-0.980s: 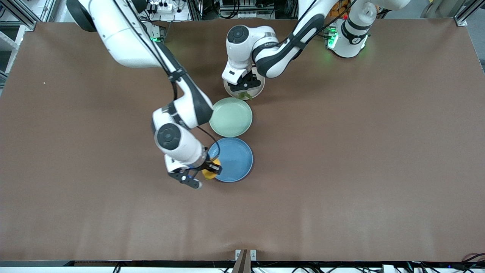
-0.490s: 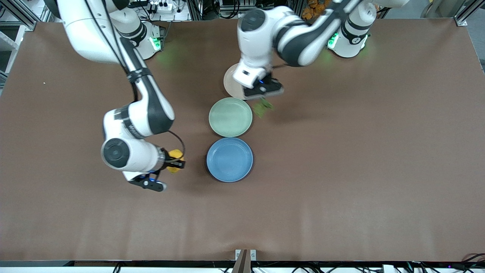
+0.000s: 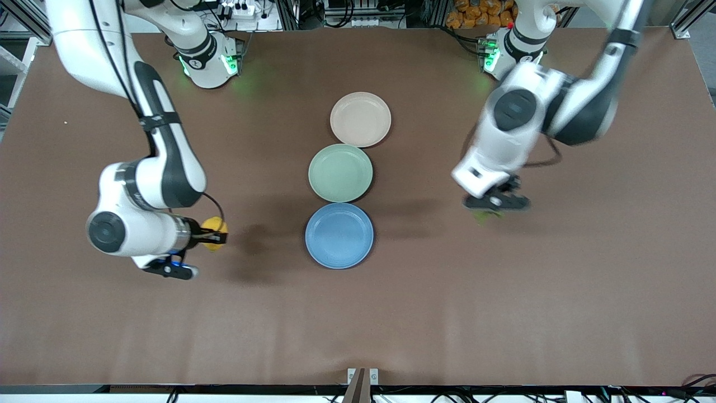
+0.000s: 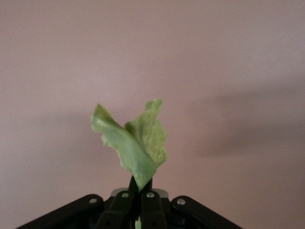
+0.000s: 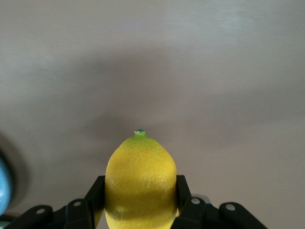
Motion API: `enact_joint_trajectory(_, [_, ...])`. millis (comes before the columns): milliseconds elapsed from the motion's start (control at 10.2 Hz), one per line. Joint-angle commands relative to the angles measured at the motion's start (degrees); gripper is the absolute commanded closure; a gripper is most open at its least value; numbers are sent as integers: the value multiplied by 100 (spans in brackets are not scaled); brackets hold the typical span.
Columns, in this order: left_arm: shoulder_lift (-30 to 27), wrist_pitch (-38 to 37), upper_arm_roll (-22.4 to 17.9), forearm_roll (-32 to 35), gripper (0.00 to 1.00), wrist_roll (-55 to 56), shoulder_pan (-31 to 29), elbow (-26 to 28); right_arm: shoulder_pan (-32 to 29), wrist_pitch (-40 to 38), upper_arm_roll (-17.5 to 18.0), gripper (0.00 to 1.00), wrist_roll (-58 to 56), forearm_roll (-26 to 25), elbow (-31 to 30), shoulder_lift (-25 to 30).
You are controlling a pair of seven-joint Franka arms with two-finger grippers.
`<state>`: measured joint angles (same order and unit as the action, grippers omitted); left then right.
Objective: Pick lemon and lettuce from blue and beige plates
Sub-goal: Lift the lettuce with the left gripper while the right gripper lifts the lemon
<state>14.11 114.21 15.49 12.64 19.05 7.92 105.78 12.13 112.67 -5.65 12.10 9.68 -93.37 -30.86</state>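
My right gripper (image 3: 215, 234) is shut on the yellow lemon (image 3: 213, 232) and holds it over bare table toward the right arm's end, apart from the blue plate (image 3: 339, 235). In the right wrist view the lemon (image 5: 141, 183) sits between the black fingers (image 5: 94, 193). My left gripper (image 3: 492, 207) is shut on the green lettuce (image 3: 482, 214) over bare table toward the left arm's end. In the left wrist view the crinkled leaf (image 4: 133, 143) sticks out from the closed jaws. The beige plate (image 3: 360, 119) and the blue plate hold nothing.
A pale mint-green plate (image 3: 340, 172) lies between the beige and blue plates in a row at the table's middle. A sliver of the blue plate (image 5: 4, 191) shows at the edge of the right wrist view. Brown table (image 3: 559, 291) lies all around.
The right gripper carried the lemon off the blue plate toward the right arm's end. The left gripper lifted the lettuce from the beige plate and swung it toward the left arm's end.
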Motion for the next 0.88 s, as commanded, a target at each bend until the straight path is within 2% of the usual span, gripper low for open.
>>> enact_joint_trajectory(0, [214, 188, -667, -227, 100, -1337, 95, 65, -237, 929, -15, 88, -611, -72, -1627, 861])
enact_joint_trajectory(196, [547, 443, -1081, -244, 100, -2078, 95, 57, -264, 1580, -24, 88, -735, -150, -2279, 985])
enact_joint_trajectory(294, [697, 583, -1136, -245, 100, -2107, 87, 83, -386, 1827, -24, 88, -953, -194, -2543, 1055])
enact_joint_trajectory(490, [969, 768, -1180, -332, 100, -2107, 61, 83, -501, 2039, -32, 85, -1174, -204, -2747, 1083])
enact_joint_trajectory(686, [1285, 1032, -1303, -770, 100, -2116, 69, 92, -510, 2119, -129, 81, -1332, -204, -2827, 1074])
enact_joint_trajectory(784, [1409, 1155, -1312, -798, 100, -2125, 69, 101, -510, 2119, -138, 75, -1342, -204, -2827, 1048])
